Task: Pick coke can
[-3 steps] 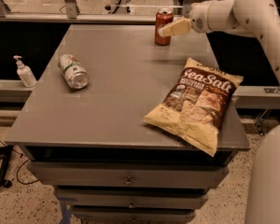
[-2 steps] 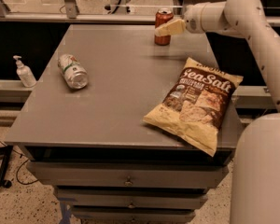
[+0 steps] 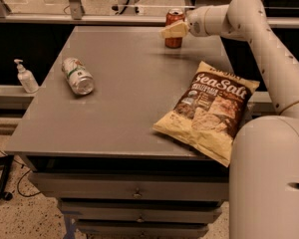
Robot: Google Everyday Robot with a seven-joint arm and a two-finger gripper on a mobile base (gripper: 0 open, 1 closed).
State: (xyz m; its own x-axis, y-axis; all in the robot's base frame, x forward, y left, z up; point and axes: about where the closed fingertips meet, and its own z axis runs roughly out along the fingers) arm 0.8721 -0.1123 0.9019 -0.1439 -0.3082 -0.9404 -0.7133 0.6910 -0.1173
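Camera view is looking down on a grey desk (image 3: 119,103) where the robot's white arm (image 3: 261,31) is reaching in from the right toward the far edge. The end effector (image 3: 171,31) is sitting at the coke can (image 3: 174,40), crossing the front of its upper half; whether it is gripping the can or merely resting open against it cannot be told from this angle. The coke can is standing upright near the back edge of the desk, right of centre, its base appearing to rest on the surface. A silver can (image 3: 78,76) with green and red markings is lying on its side toward the left of the desk, well apart from the coke can. A yellow and brown bag of sea salt chips (image 3: 209,111) is lying flat at the front right, one corner hanging over the desk's edge. A pump bottle (image 3: 26,77) is standing on a ledge off the desk's left side. Drawers (image 3: 134,188) are showing beneath the desk.
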